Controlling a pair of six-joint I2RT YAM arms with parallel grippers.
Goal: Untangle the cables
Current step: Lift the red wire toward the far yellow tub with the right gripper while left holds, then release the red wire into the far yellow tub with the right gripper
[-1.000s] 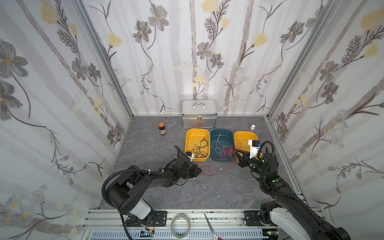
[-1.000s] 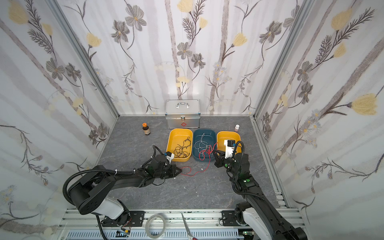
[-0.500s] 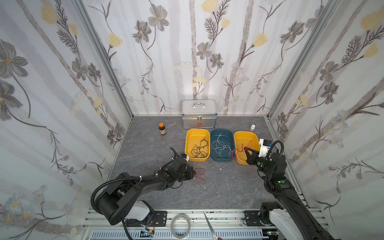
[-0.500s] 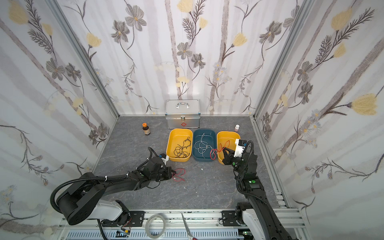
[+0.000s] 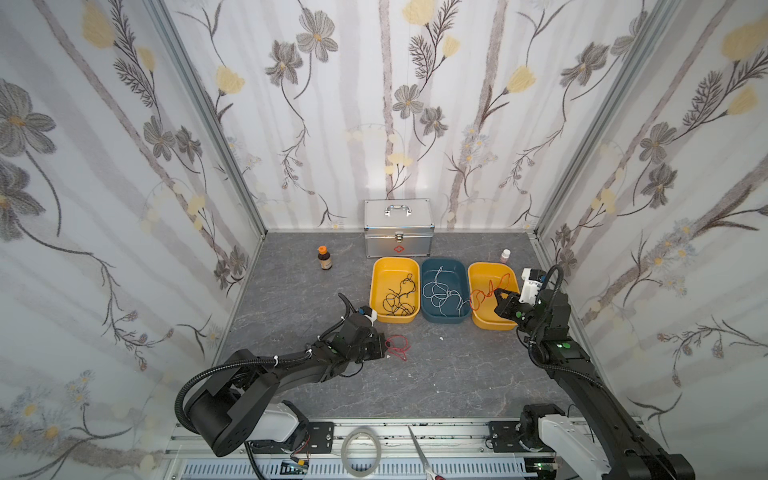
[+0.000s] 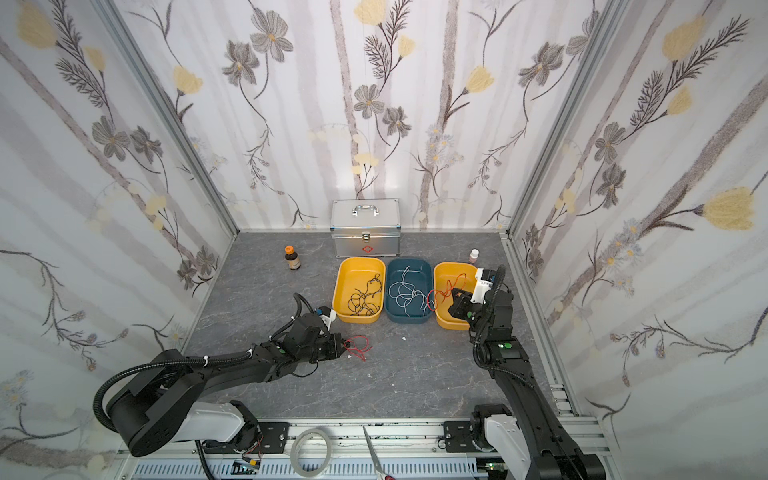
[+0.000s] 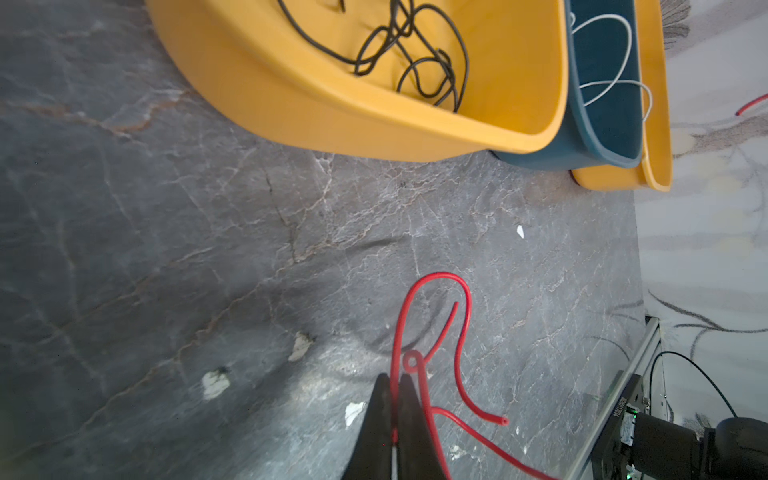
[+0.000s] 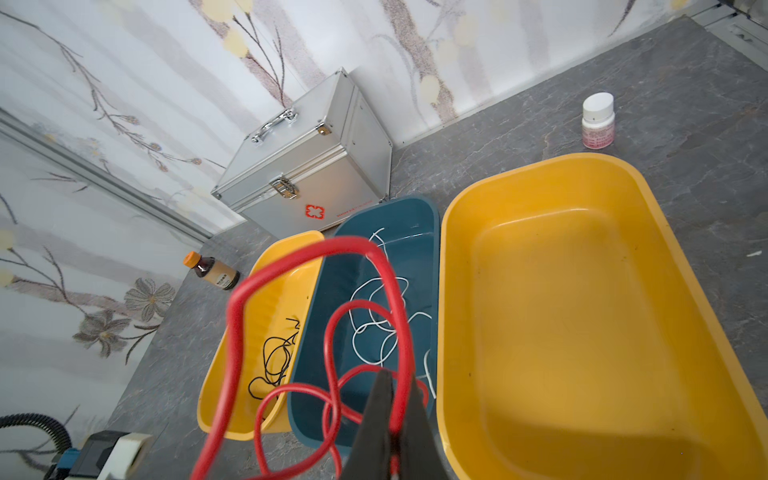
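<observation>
Red cable loops (image 5: 482, 294) hang from my right gripper (image 5: 497, 293), which is shut on them above the near left corner of the right yellow tray (image 5: 494, 325). In the right wrist view the red cable (image 8: 235, 316) is pinched in the gripper (image 8: 399, 382). My left gripper (image 5: 384, 347) is low over the floor, shut on more red cable (image 5: 397, 347); the left wrist view shows the strand (image 7: 465, 299) clamped in the gripper (image 7: 395, 376). I cannot tell whether the two red parts join. The black cable (image 5: 399, 299) lies in the left yellow tray (image 5: 376, 286), the white cable (image 5: 442, 293) in the blue tray (image 5: 442, 321).
A silver case (image 5: 398, 228) stands at the back wall behind the trays. A brown bottle (image 5: 325, 259) is at the back left, a small white bottle (image 5: 505, 255) behind the right tray. A tape ring (image 5: 360, 451) and scissors (image 5: 422, 451) lie on the front rail.
My right gripper has carried its red loops right, from in front of the blue tray to over the right yellow tray. My left gripper has drawn back left with its red strand.
</observation>
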